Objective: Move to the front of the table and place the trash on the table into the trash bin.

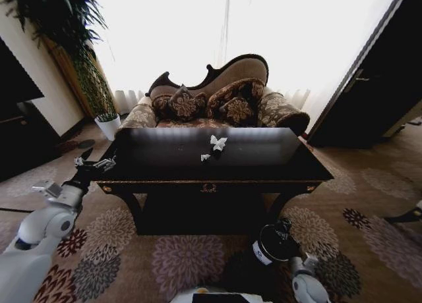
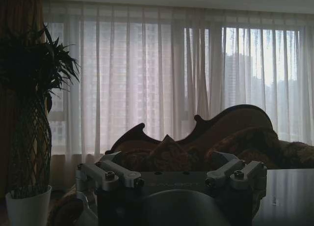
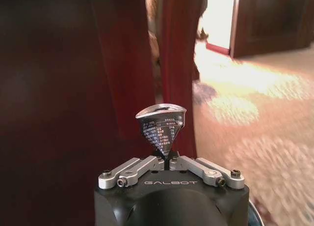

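Right gripper (image 3: 167,159) I see clenched on crushed dark drink can (image 3: 162,125), low above black cylindrical trash bin (image 1: 273,244); left gripper (image 1: 94,163) spread open beside glossy black table (image 1: 264,168) corner.

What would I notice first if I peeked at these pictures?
The crumpled white tissue pops out first, lying near the middle of the shiny black table in front of the patterned sofa. Next is the squashed dark can, pinched in the right end effector. The left end effector hovers open by the table's left corner, and the black trash bin stands on the carpet before the table.
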Robot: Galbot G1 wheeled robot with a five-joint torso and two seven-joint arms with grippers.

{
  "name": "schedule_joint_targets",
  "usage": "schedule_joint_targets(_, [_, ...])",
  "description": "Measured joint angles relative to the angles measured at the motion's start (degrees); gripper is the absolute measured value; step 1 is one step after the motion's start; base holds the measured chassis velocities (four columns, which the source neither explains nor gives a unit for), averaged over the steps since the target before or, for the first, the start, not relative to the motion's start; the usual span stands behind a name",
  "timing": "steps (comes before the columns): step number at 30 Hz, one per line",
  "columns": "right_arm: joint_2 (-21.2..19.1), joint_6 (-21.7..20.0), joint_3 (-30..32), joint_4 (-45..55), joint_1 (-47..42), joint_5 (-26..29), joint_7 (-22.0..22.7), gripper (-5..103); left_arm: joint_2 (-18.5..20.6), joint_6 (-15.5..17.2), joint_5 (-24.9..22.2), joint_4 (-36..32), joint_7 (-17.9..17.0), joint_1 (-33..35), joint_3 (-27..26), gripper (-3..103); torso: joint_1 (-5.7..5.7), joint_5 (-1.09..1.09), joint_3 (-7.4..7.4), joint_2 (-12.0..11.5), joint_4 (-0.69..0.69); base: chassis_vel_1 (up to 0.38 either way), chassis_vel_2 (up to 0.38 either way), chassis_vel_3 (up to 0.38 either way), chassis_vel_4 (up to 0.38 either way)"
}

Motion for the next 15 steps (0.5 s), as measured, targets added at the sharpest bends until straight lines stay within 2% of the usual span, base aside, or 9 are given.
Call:
schedule_joint_targets(3, [0.3,0.6,-0.5,-4.8,2.0,-0.5,0.1,0,0.0,0.0,0.0,0.0,0.0,0.0,0.0,100,0.00,0.02,0.00,0.0,-0.01,0.000,0.000,0.000,0.000])
schedule_joint_targets(6, [0.4,2.0,-1.3,-14.4,7.1,-1.3,0.4,0,0.0,0.0,0.0,0.0,0.0,0.0,0.0,100,0.00,0.02,0.00,0.0,-0.03,0.000,0.000,0.000,0.000])
schedule_joint_targets(15, [-1.0,2.1,-2.2,-26.3,17.6,-2.6,1.3,0,0.0,0.0,0.0,0.0,0.0,0.0,0.0,100,0.01,0.01,0.00,0.0,0.00,0.000,0.000,0.000,0.000])
